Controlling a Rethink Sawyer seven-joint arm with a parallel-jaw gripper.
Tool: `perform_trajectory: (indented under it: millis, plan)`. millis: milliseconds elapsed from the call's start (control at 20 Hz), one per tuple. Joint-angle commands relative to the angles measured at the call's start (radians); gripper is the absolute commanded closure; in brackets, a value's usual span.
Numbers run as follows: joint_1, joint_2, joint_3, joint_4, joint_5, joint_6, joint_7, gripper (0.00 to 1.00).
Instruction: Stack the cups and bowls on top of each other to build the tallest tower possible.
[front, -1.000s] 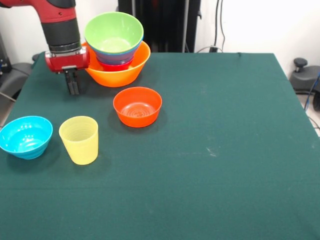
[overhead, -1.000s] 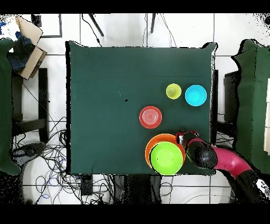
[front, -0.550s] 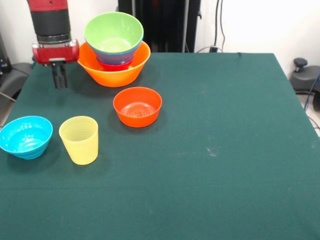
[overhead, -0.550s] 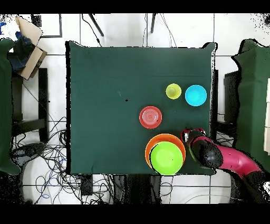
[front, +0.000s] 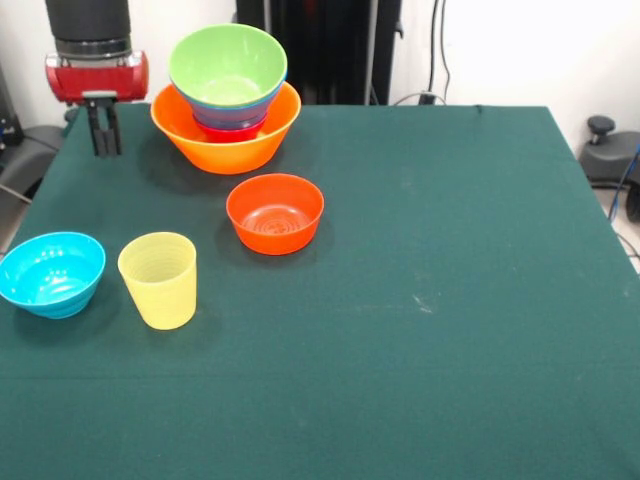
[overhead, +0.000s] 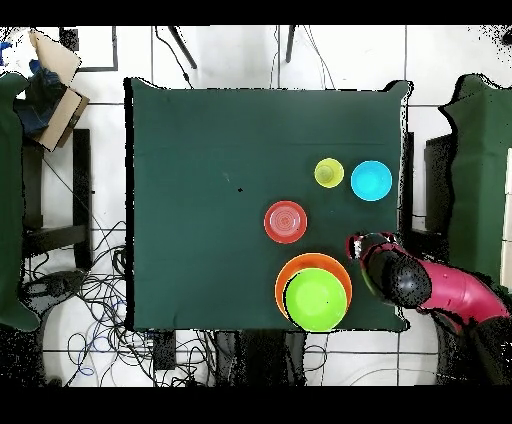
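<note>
green cloth covered the counter (front: 450, 300), dark cabinet and cables behind it, white wall at the sides. tower (front: 226, 110) sat at the far left corner: large light-orange bowl (front: 225, 145) as the base, a red and a blue bowl nested inside with only their rims showing, lime green bowl (front: 228, 65) on top. widest piece at the bottom looked deliberate, a broad footing so the nest stays centred as it grows.

three pieces stood loose, all mouth-up and apart from each other: red-orange bowl (front: 275, 213) just in front of the tower, yellow cup (front: 158, 279) nearer the front edge, cyan bowl (front: 51, 273) beside the cup at the left edge. overhead view agreed: cup (overhead: 329, 173) and cyan bowl (overhead: 371, 180) side by side, red-orange bowl (overhead: 286, 221) between them and the tower (overhead: 314, 290).

gripper (front: 103, 130) hung left of the tower, clear of the orange rim, raised off the cloth, fingers pressed together and empty. overhead view put it (overhead: 357, 246) near the counter's edge, between the tower and the cyan bowl.

judgement: tower only partly built, three pieces left. the gripper's position off to the side, carrying nothing, suited a transit toward the cyan bowl or the cup. cup is narrowest, so probably best saved for last.
</note>
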Motion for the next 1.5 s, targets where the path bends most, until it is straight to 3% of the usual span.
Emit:
perform_trajectory:
  millis: [50, 400, 550, 800, 1250, 1500]
  plan:
    - [0.075, -0.128, 0.06, -0.045, 0.095, 0.249, -0.016, 1.0]
    - [0.095, -0.245, 0.082, -0.069, 0.169, 0.399, -0.055, 1.0]
    - [0.127, -0.251, 0.076, -0.108, 0.171, 0.445, -0.049, 1.0]
    - [0.212, -0.176, 0.038, -0.135, 0.124, 0.35, 0.059, 1.0]
    - [0.32, -0.197, -0.04, -0.091, 0.131, 0.271, 0.172, 1.0]
    - [0.373, -0.173, -0.079, -0.095, 0.132, 0.23, 0.219, 1.0]
